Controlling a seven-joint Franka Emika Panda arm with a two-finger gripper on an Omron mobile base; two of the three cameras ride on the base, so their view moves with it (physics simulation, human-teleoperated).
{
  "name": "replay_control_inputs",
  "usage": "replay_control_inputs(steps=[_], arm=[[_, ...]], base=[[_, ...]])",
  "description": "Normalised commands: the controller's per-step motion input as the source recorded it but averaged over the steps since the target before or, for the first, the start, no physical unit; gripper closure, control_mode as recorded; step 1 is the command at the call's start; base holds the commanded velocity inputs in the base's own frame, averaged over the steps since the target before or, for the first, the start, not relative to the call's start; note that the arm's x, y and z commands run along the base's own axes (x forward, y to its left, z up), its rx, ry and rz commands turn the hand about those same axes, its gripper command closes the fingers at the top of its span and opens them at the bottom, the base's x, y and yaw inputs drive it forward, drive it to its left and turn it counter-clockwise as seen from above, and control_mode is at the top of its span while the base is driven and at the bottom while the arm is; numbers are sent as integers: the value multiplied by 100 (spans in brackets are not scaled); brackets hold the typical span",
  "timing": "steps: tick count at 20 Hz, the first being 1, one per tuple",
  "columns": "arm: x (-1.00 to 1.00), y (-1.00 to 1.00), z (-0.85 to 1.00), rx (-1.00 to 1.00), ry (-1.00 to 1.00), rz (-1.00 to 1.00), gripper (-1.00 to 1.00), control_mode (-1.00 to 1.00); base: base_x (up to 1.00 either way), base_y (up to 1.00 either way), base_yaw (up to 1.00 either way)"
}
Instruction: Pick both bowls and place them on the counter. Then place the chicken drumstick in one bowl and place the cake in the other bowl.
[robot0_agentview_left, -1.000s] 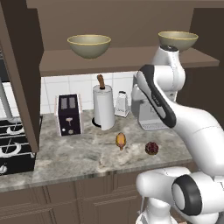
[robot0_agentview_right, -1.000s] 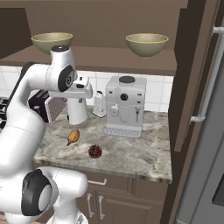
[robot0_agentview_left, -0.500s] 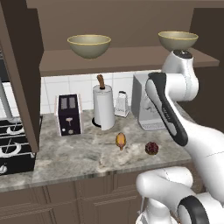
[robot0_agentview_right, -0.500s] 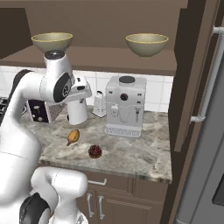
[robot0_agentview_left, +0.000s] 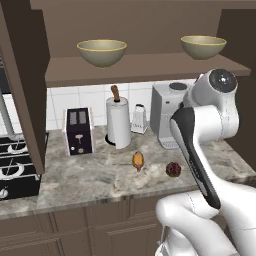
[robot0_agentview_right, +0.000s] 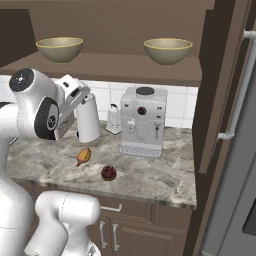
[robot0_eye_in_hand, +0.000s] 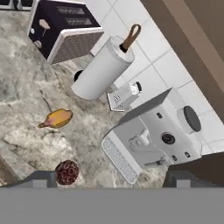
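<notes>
Fingers (robot0_eye_in_hand: 106, 179) apart above marbled counter (robot0_eye_in_hand: 26, 92)

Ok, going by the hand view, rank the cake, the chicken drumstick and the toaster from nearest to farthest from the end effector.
1. Cake: on the counter right by one fingertip of the open end effector.
2. Chicken drumstick: further out on the counter, past the cake.
3. Toaster: farthest, at the far corner by the tiled wall.
</notes>
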Motion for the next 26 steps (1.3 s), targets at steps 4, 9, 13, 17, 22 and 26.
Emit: replay_control_inputs(steps=[4,9,13,17,22,26], arm=[[-24,0,54,-20,-8,13,-100,-100],[-4,0,78,-22,-3,4,-100,-100],[-1,-1,74,-17,0,0,-100,-100],[0,-12,56,-13,3,-7,-100,-100],[7,-9,53,-11,5,-9,-100,-100],[11,-28,35,-7,6,-9,-100,-100]], base=[[0,0,0],[0,0,0],[0,0,0],[0,0,0],[0,0,0],[0,0,0]])
